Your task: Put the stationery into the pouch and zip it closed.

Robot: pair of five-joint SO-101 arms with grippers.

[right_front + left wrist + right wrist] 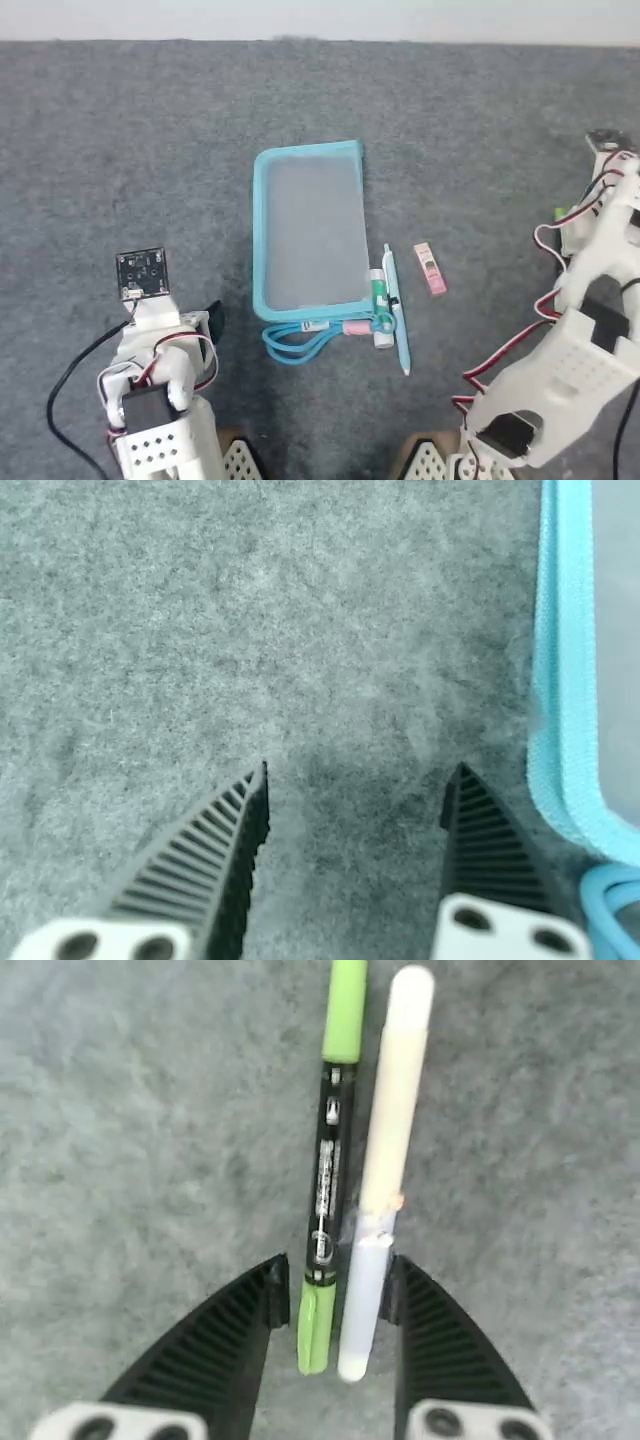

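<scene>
Left pincer: wide open. It hangs low over the grey felt-covered table and I see nothing between its fingers.
Right pincer: a narrow opening. Its two black ribbed fingers stand on both sides of two pens that lie side by side on the table.
Pens at the right pincer: a black marker with green ends and a long cream-white pen. They are parallel and close to each other. Their near ends are between the fingers, and I cannot tell whether the fingers press them.
Strap: a light blue cord loop lies on the table at the near end of the pouch. From the left wrist camera I see part of it just beside the pouch corner.
Pouch: a flat rectangular pouch with a turquoise border and a grey see-through face. It lies in the middle of the table, between the two arms, and its border is near the left pincer.
Stationery beside the pouch: a slim pale blue pen and a short green and white marker lie against each other along the pouch's near right corner.
Pink piece: a small pink rectangular block lies a little to the right of those two, apart from them.
</scene>
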